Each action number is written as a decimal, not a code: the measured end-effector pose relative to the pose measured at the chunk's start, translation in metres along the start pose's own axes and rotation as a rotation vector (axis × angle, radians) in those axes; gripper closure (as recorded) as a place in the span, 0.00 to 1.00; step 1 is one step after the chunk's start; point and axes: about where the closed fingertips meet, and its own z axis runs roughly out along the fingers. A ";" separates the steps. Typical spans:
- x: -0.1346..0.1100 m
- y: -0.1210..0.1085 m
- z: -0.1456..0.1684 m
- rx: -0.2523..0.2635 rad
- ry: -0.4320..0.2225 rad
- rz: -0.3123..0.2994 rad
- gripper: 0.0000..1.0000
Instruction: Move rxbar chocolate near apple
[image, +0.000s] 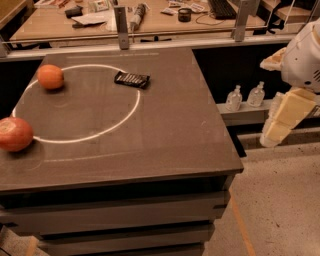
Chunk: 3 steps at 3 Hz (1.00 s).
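The rxbar chocolate (132, 79), a flat black wrapper with pale lettering, lies at the far middle of the dark table top (165, 140), on the rim of a white painted circle. The apple (15, 134), large and reddish-orange, sits at the table's left edge, just outside the circle. My gripper (281, 121), cream-coloured under a white arm (302, 55), hangs off the table's right side, well apart from the bar and the apple, and holds nothing that I can see.
A smaller, evenly orange fruit (50, 76) sits at the far left on the circle line. Two small clear bottles (245, 96) stand on a low shelf to the right. A cluttered wooden desk (150, 17) lies behind metal posts.
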 end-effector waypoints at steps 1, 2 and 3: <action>-0.020 -0.029 0.056 -0.026 -0.142 0.025 0.00; -0.064 -0.074 0.111 -0.047 -0.337 0.033 0.00; -0.065 -0.080 0.130 -0.071 -0.361 0.051 0.00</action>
